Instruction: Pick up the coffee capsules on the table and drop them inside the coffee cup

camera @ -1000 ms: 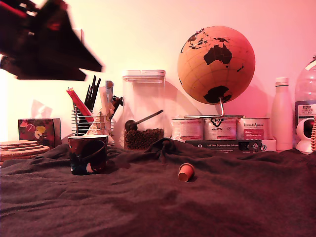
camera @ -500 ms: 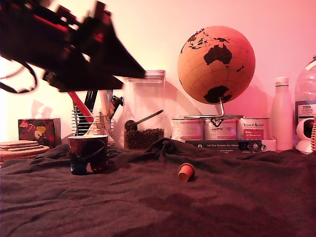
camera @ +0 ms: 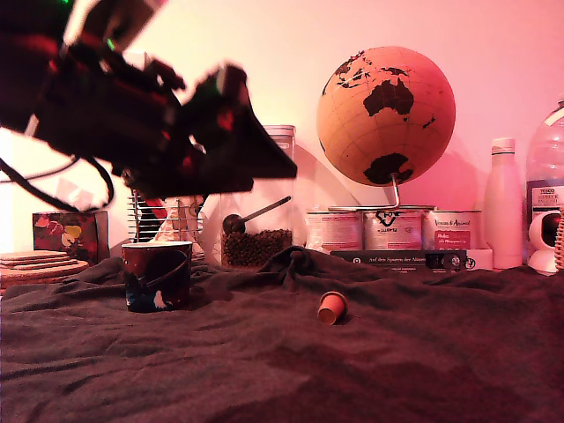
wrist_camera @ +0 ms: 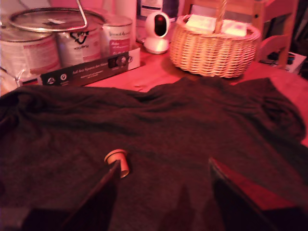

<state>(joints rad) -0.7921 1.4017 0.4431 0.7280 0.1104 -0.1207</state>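
Above the table (wrist_camera: 192, 125), my tool (wrist_camera: 163, 185) spreads wide and empty; the orange capsule (wrist_camera: 118, 161), lying sideways, could roll if clipped.

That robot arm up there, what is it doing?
The gripper is open and empty, up in the air over the dark cloth on the table. One orange coffee capsule lies on its side on the cloth, and the wrist view shows it close to one fingertip. The coffee cup stands upright further toward the exterior view's left. Nothing is being held right now.
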